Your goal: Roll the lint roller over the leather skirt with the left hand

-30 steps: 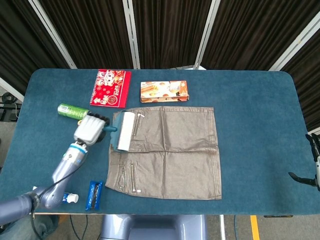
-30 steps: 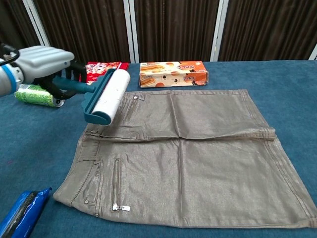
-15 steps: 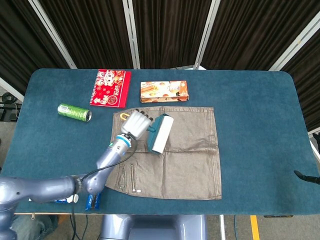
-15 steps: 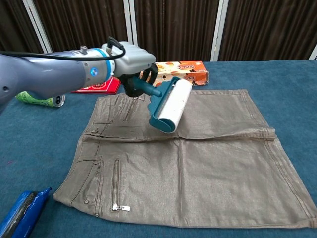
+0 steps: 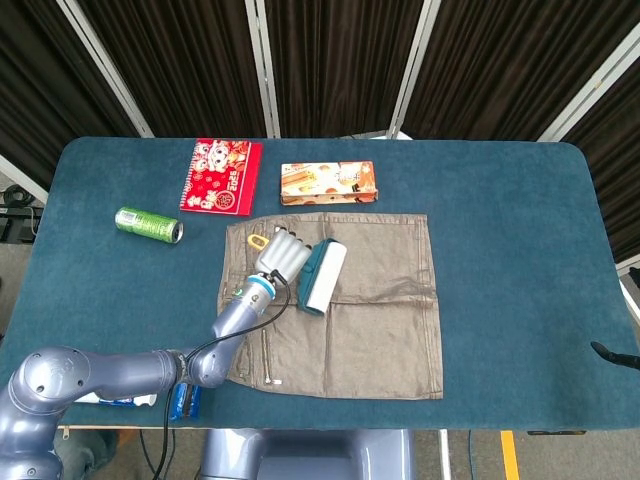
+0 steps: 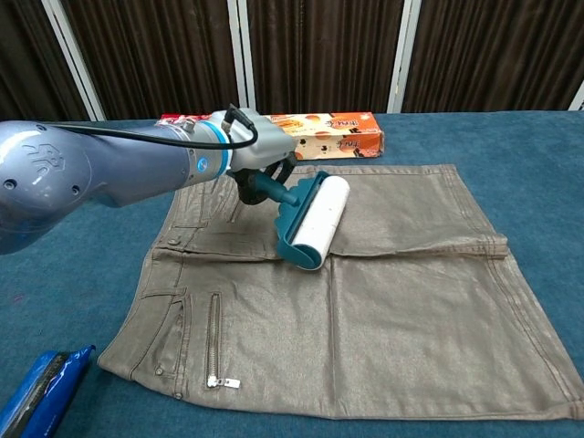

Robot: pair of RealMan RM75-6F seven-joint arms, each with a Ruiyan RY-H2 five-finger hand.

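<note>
1. Shiny grey-brown leather skirt [image 6: 365,292] lies flat on the blue table [image 5: 520,250], with its waist and zips on the left side.
2. The left hand [image 6: 251,169] has its fingers wrapped around the teal handle of the lint roller [image 6: 315,217]. The white roll sits on the upper left part of the skirt, close to the fold line that runs across it.
3. The right hand can be seen in part at the right edge of the head view, with its fingers open and holding nothing.
4. To do this step well, I think the hand should keep the white roll flat, so the whole roll touches the leather and not just one end.
5. Push softly. Leather is smooth and slippery, so a hard push could drag the skirt and bunch it up.
6. Go slow over the fold line and near the zips [image 6: 215,338], because the roll could catch or bump there.
7. Most of the skirt, like the right side and the bottom, looks like it needs rolling next.
8. The snack box [image 5: 329,182], red notebook [image 5: 221,176], green can [image 5: 147,224] and blue packet [image 6: 41,391] are off the skirt, so they should not get in the way.
</note>
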